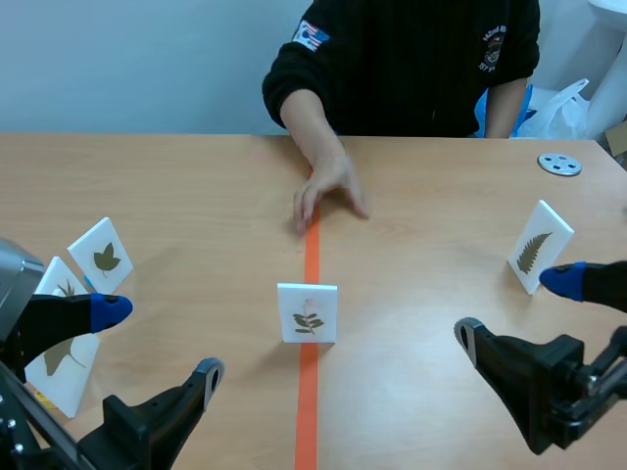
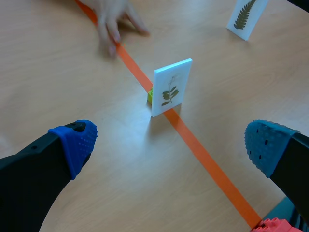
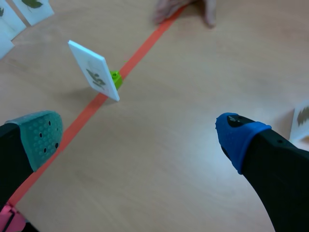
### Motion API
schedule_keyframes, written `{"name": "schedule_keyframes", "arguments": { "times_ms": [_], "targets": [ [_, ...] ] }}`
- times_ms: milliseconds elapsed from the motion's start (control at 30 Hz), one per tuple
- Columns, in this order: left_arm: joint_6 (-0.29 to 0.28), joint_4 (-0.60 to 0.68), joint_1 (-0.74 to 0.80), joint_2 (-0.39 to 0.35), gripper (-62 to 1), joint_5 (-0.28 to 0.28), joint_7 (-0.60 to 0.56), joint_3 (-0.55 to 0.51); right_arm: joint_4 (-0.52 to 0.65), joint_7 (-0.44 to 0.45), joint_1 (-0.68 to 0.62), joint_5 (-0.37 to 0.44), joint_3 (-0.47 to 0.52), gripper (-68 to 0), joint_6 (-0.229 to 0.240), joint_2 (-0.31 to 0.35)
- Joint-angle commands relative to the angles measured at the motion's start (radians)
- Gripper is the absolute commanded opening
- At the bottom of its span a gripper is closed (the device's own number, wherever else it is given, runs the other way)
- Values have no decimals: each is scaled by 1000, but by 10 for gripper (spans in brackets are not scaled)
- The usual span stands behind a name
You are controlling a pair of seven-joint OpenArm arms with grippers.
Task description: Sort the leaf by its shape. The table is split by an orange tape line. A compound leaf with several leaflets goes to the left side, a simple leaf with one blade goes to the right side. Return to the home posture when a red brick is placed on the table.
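Light wood table (image 1: 441, 245), pale wall behind, a person in a black top seated at the far edge. We see the leaf card (image 1: 308, 313) standing upright right on the orange tape line (image 1: 311, 421), approx. mid-length. A small green block (image 2: 150, 95) props it at the back, and it shows a sprig w/ several leaflets. Farther along the line the person's hand (image 1: 328, 191) lies palm down, fingers spread over the tape.

Left of the line, low at the robot's edge, the left gripper (image 1: 159, 341) hangs w/ fingers wide apart, nothing betw. them, the card straight ahead of it. Right of the line the right gripper (image 1: 516, 305) sits likewise: spread wide, holding nothing, the card ahead and off to one side.

Well left of the line stands a broad-leaf card (image 1: 101, 257), w/ another card (image 1: 61, 377) partly behind the left gripper's blue pad. Well right of the line a fern card (image 1: 537, 245) stands tilted. Farther right, toward the far edge, a metal disc (image 1: 559, 164) lies flat.
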Motion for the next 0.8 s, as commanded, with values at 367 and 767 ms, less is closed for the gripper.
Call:
{"name": "schedule_keyframes", "arguments": {
  "times_ms": [367,767],
  "targets": [
    [2,18,-3,2,14,-7,-16,0,-142,70,250,-143,-193,4,-8,15],
    [2,18,-3,3,14,-7,-16,0,-422,204,512,-325,-460,4,-23,6]
  ]
}}
